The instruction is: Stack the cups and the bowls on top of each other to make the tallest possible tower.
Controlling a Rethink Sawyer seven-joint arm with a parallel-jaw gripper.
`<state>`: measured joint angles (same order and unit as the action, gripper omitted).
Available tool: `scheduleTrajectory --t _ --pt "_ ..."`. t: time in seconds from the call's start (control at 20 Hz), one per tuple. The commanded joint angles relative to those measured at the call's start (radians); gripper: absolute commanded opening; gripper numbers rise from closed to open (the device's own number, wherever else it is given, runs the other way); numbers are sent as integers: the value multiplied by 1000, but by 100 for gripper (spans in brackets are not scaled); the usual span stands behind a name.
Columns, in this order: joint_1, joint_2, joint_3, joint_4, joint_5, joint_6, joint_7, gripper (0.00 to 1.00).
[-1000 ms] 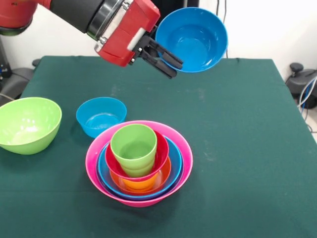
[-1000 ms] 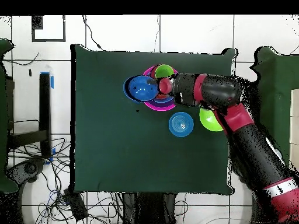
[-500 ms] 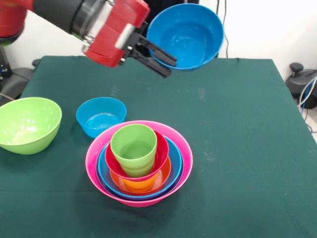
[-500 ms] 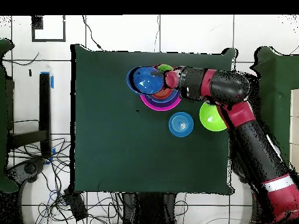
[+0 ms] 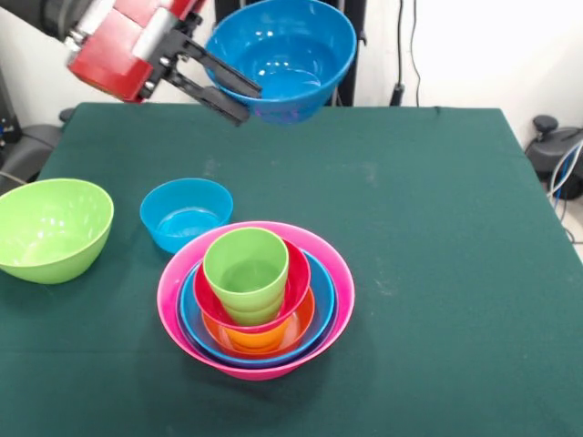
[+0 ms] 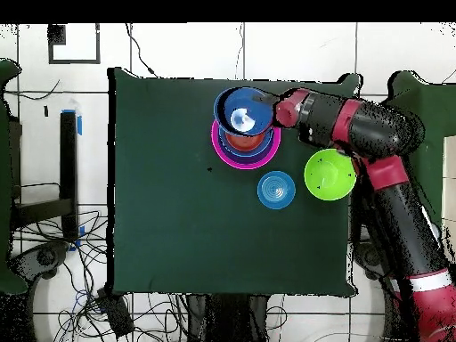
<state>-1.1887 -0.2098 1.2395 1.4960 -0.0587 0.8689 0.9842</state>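
Note:
My gripper (image 5: 246, 103) is shut on the rim of a big blue bowl (image 5: 282, 55), one finger inside and one outside, holding it high above the tower. In the overhead view this bowl (image 6: 245, 113) overlaps the near part of the tower, with the gripper (image 6: 267, 113) at its right rim. The tower stands near the front: a pink bowl (image 5: 344, 289) outermost, then a blue bowl (image 5: 321, 319), an orange bowl (image 5: 264, 337), a red-pink bowl (image 5: 299, 278) and a lime green cup (image 5: 246, 264) upright on top. Its pink rim (image 6: 223, 153) shows under the held bowl.
A small sky blue bowl (image 5: 187, 214) sits just behind and left of the tower, also seen from overhead (image 6: 276, 189). At the left table edge stands a large lime green bowl (image 5: 50, 228), which in the overhead view (image 6: 329, 174) lies beside the arm.
The arm has carried the big blue bowl leftward and a little higher in the front view; from overhead the bowl has shifted over the tower. Nothing on the table moved.

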Motion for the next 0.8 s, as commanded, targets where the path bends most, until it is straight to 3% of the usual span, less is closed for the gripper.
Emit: scheduleTrajectory --t 0.05,0.25,0.8 --pt "46 72 79 -111 -97 180 -470 0" --pt "54 101 100 -124 -114 228 -542 0" --pt "100 173 114 -192 -140 187 -613 0"
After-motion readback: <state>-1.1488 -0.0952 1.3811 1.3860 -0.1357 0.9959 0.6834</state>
